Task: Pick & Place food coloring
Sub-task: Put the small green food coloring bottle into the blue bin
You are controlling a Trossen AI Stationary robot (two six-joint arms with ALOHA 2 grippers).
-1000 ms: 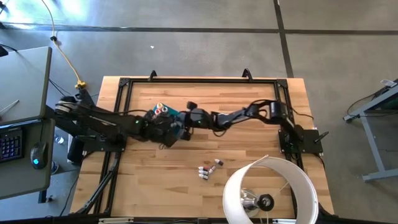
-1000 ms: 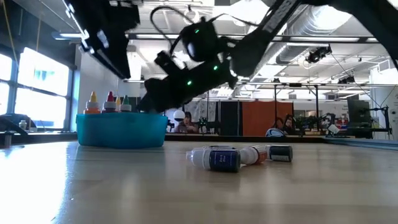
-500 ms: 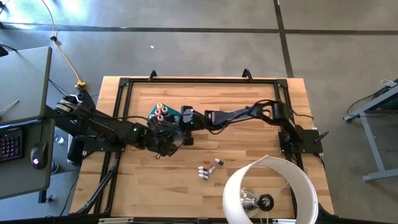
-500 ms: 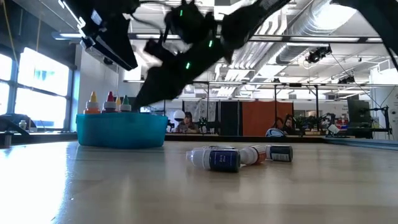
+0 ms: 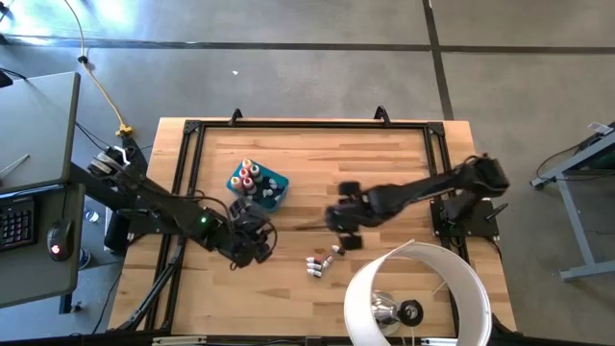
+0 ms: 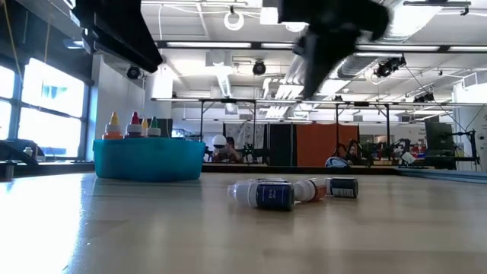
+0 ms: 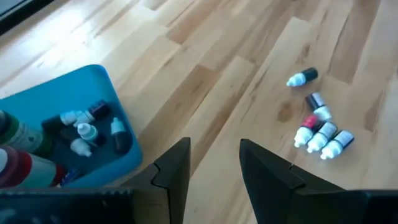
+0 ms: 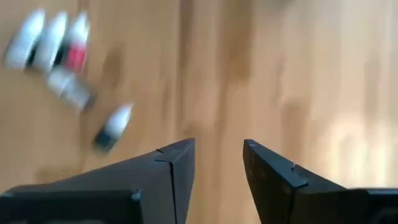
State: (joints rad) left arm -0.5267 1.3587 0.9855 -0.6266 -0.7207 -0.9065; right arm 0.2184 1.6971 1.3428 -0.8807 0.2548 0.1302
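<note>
Right gripper point(image 5: 338, 220): fingers apart, holding nothing, raised over the table point(image 5: 384, 159), with five small food coloring bottles point(image 5: 323, 261) lying loose just below it. Left gripper point(image 5: 252, 240): fingers apart, also empty, the same bottles off to its side. Blue bin point(image 5: 258, 185) just beyond it, holding more bottles upright

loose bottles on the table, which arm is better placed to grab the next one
Right, probably. The right claw hangs open and empty just beside the loose bottles, with them in its wrist view. The left claw, also open, sits farther off, nearer the teal bin.
</note>
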